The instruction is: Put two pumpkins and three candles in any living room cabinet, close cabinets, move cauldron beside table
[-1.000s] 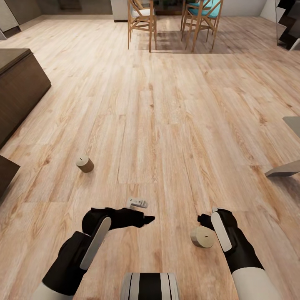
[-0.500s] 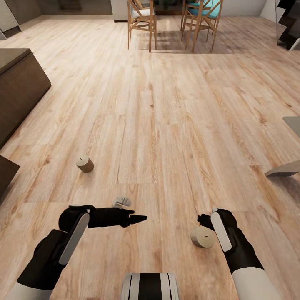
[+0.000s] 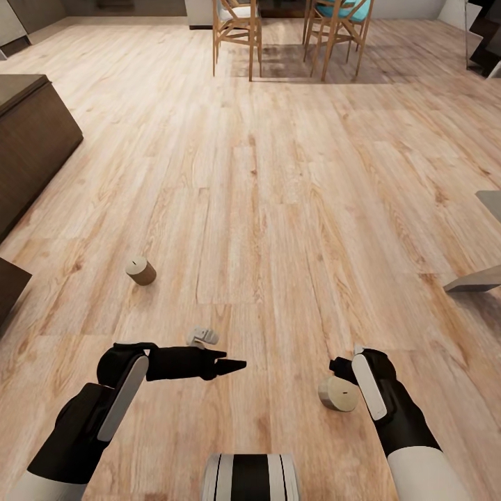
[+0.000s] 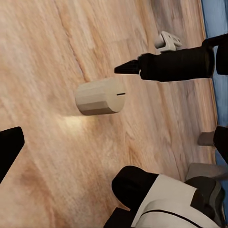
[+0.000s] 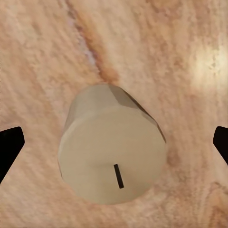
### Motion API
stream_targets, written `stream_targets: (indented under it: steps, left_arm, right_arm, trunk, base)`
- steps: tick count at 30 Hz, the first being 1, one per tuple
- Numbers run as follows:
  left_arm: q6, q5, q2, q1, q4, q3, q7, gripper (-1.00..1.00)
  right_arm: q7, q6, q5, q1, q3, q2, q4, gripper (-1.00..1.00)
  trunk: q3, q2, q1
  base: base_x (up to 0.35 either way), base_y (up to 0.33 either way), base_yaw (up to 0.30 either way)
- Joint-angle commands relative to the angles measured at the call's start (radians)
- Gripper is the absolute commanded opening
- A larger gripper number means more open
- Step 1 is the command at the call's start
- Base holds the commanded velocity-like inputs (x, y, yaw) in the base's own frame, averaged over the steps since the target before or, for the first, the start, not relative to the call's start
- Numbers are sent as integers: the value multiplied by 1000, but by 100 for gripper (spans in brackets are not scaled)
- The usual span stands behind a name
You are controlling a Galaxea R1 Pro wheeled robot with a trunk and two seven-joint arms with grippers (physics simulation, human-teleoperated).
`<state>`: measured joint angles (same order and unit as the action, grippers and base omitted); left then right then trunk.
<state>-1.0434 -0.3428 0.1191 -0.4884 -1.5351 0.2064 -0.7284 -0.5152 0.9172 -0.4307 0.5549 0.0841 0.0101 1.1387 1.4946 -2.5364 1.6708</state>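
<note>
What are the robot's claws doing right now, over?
Right claw open, hovering at a stubby tan candle standing on the wood floor. Left claw empty, state unclear. Second tan candle upright ahead-left. Nothing blocking.

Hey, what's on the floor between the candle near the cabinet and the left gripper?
In the head view, just bare wood floor lies between that candle and the left gripper; nothing else sits in that stretch.
</note>
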Motion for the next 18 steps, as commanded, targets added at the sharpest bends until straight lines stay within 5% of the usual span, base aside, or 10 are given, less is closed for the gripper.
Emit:
stream_targets:
  steps: [1,18]
  left_arm:
    - [-4,2,1,0,0,1,-10,100]
    - [-4,1,1,1,0,2,-24,100]
  right_arm:
    - [-9,2,-12,0,2,1,1,100]
    - [-8,0,-14,0,3,0,0,100]
  trunk:
    - [1,0,0]
    - [35,-2,4]
  base:
    - [0,0,0]
    - [0,0,0]
